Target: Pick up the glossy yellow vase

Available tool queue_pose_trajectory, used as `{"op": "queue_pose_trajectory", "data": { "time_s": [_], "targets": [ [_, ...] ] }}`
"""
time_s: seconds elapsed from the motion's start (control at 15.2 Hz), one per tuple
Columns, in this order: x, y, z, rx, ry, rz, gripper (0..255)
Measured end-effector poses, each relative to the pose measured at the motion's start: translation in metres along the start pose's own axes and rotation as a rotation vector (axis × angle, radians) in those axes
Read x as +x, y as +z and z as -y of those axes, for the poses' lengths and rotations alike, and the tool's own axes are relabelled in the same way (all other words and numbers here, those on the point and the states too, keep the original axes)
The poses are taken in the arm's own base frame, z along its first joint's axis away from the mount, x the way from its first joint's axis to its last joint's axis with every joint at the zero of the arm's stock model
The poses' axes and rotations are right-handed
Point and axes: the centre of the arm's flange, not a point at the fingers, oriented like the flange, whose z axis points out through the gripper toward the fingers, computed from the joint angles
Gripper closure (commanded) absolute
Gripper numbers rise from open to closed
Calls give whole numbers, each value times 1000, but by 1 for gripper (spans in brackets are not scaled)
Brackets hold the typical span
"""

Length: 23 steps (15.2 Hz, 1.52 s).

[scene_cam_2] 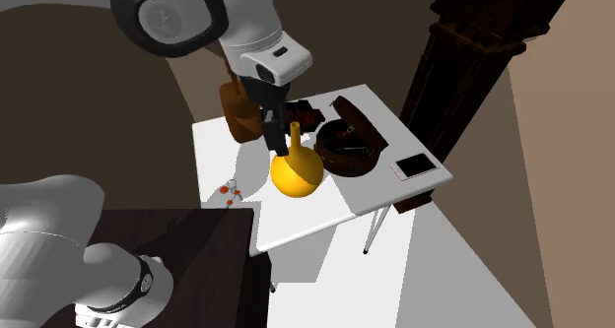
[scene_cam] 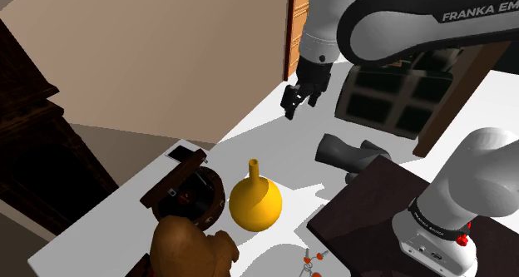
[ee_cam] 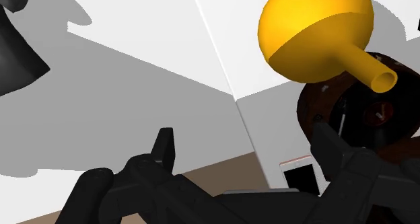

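The yellow vase [scene_cam: 255, 202] has a round glossy body and a thin neck. It stands upright on the white table [scene_cam: 249, 134], close beside a dark brown bowl [scene_cam: 193, 196]. My black gripper [scene_cam: 299, 96] hangs in the air well above the table, off toward the shoulder view's upper right of the vase, not touching it. In the wrist view the vase [ee_cam: 316, 27] lies ahead of the gripper [ee_cam: 246, 148], beyond the right finger, and the two fingers stand wide apart with nothing between them. The second exterior view has the gripper [scene_cam_2: 276, 127] just beside the vase's [scene_cam_2: 296, 170] neck.
A brown figure [scene_cam: 191, 246] sits near the vase and bowl. A dark grey object [scene_cam: 348, 150] lies by the dark stand [scene_cam: 374, 205]. A phone [scene_cam_2: 414, 165] rests at a table corner. Small red beads [scene_cam: 312, 259] lie near the front edge.
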Motion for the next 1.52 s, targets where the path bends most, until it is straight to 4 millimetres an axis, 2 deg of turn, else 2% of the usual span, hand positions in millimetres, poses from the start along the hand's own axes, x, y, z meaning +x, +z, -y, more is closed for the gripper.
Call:
{"op": "queue_pose_trajectory", "data": {
  "time_s": [0.92,1.45,1.52],
  "targets": [
    [7,99,152,2,-70,63,0],
    [2,140,157,3,-72,66,0],
    [2,142,157,3,-72,66,255]
  ]
}}
